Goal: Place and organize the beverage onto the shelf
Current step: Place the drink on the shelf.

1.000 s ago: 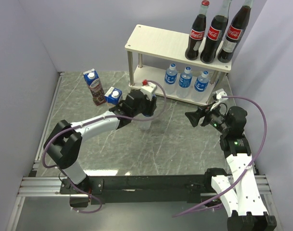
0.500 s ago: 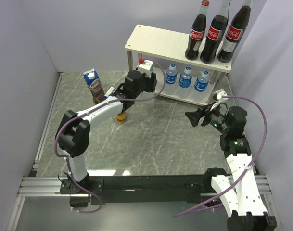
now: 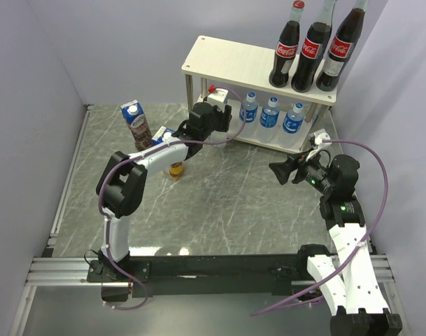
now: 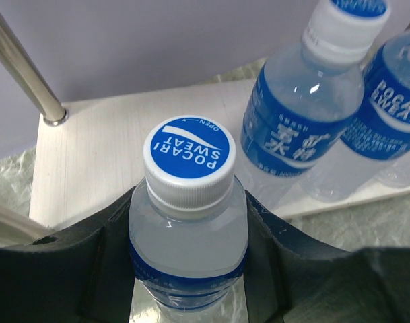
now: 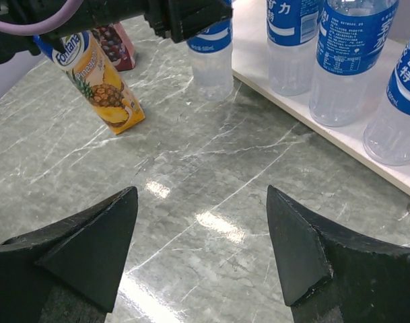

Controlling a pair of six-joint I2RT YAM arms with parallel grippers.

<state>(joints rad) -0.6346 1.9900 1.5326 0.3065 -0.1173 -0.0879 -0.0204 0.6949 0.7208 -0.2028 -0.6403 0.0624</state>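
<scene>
Left wrist view: the left jaws are closed around the shoulder of a clear water bottle (image 4: 188, 229), one dark finger (image 4: 97, 269) pressed to each side. Its blue-and-white cap (image 4: 189, 156) reads "POCARI SWEAT", with "OPEN" and an arrow along the rim, upside down in the frame. The bottle sits at the front edge of the lower board (image 4: 90, 155) of the shelf (image 3: 226, 63); whether its base rests on anything cannot be told. In the upper right of the frame stand two more water bottles: the nearer one (image 4: 302, 128) has Chinese characters on its blue label, and the one behind it (image 4: 393, 101) reads "POCARI SWEAT". A round metal leg (image 4: 23, 67) rises in the upper left. From the right wrist, the right jaws stand wide and hold nothing above the grey marbled worktop (image 5: 211, 182). At the upper left there, a pineapple carton (image 5: 100, 87) marked "Fontana" leans beneath the left arm. In the top external view a grape carton (image 3: 138, 126) stands left of that arm. Three water bottles (image 3: 270, 113) line the lower board, and three red-capped Coca-Cola bottles (image 3: 310, 52) crowd the right end of the top board.
</scene>
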